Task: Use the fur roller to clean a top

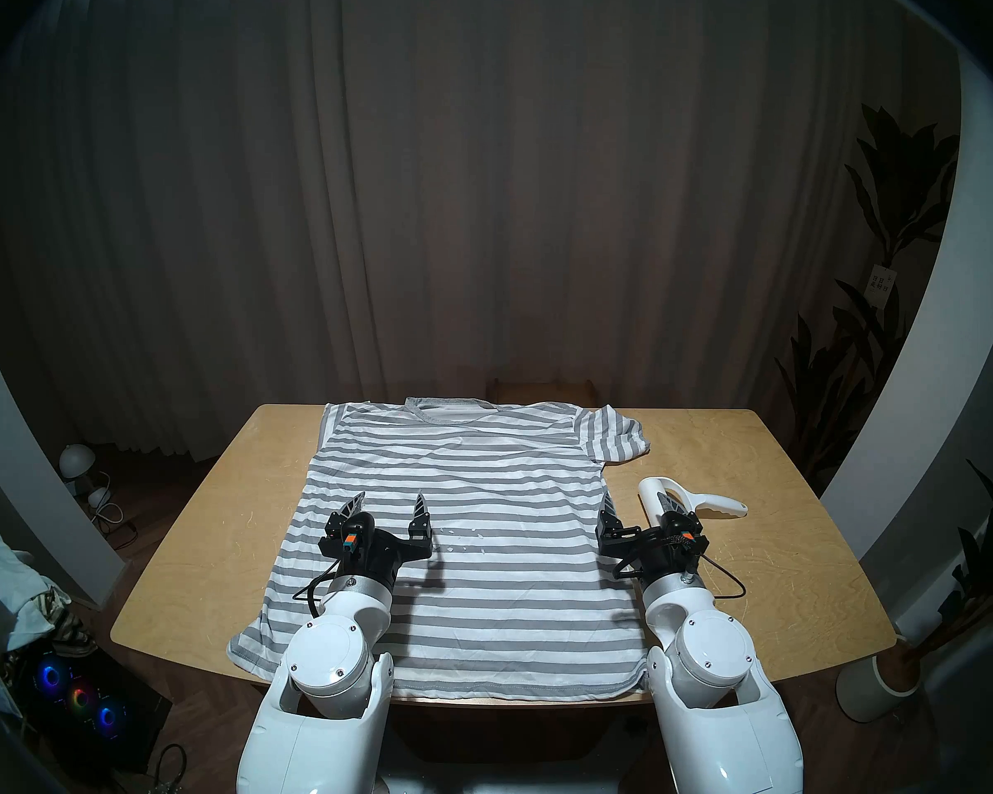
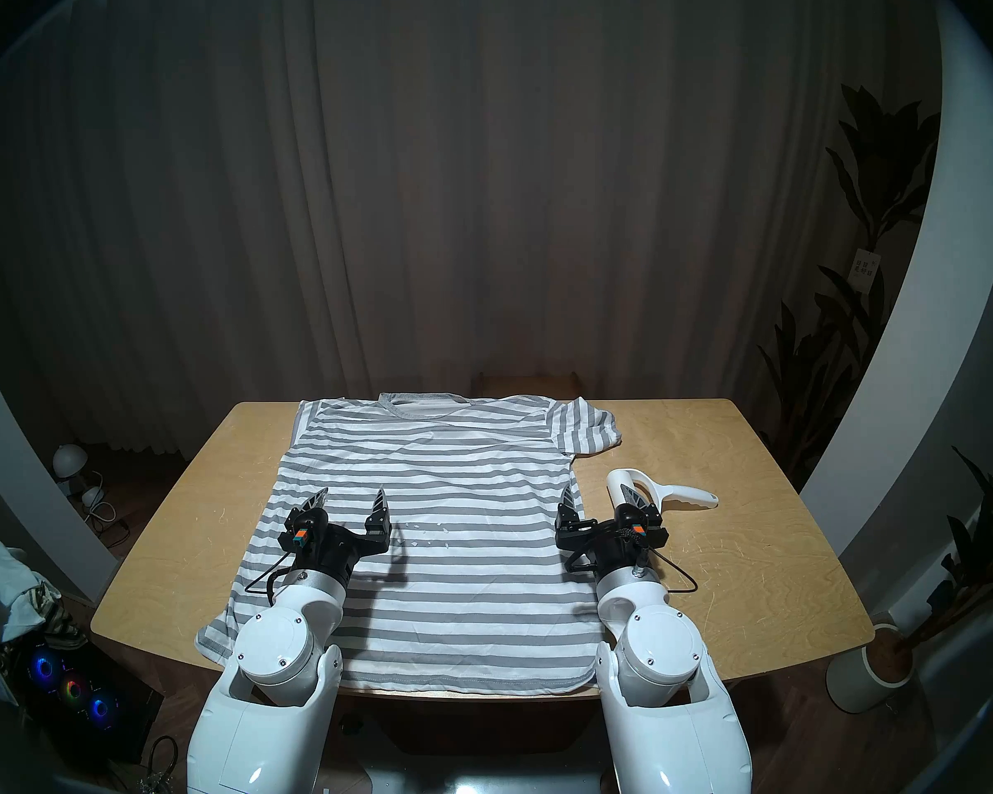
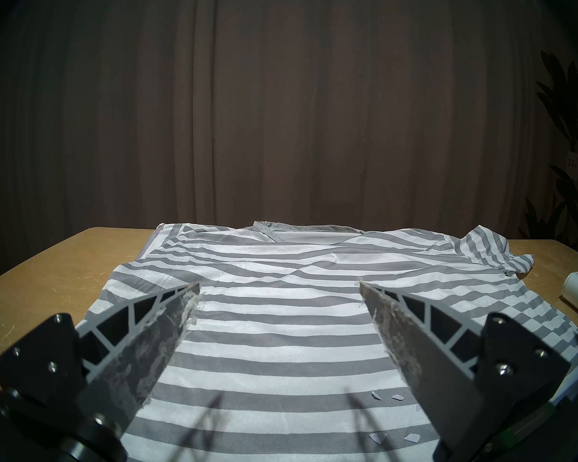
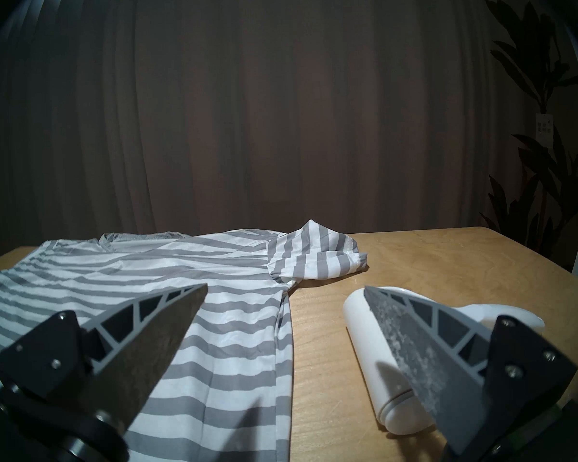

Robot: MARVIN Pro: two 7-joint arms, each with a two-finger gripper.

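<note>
The top (image 1: pixel 471 581) is a grey-and-white striped T-shirt lying flat on the wooden table, collar at the far edge. Small white scraps (image 1: pixel 464 538) lie on its middle, also in the left wrist view (image 3: pixel 394 418). The white fur roller (image 1: pixel 712 503) rests on the table just right of the shirt. Its cylinder (image 4: pixel 364 344) points toward me. My left gripper (image 1: pixel 390 503) hovers open over the shirt's left half and holds nothing. My right gripper (image 1: pixel 638 503) is open and empty too. One of its fingers is above the shirt's right edge and the other over the roller's cylinder.
Bare table (image 1: pixel 781 558) stretches right of the roller and left of the shirt. A chair back (image 1: pixel 540 385) shows behind the far edge, with a curtain beyond. Tall plants (image 1: pixel 884 248) and a white pot (image 1: pixel 878 684) stand at right. A computer with lit fans (image 1: pixel 76 698) is at lower left.
</note>
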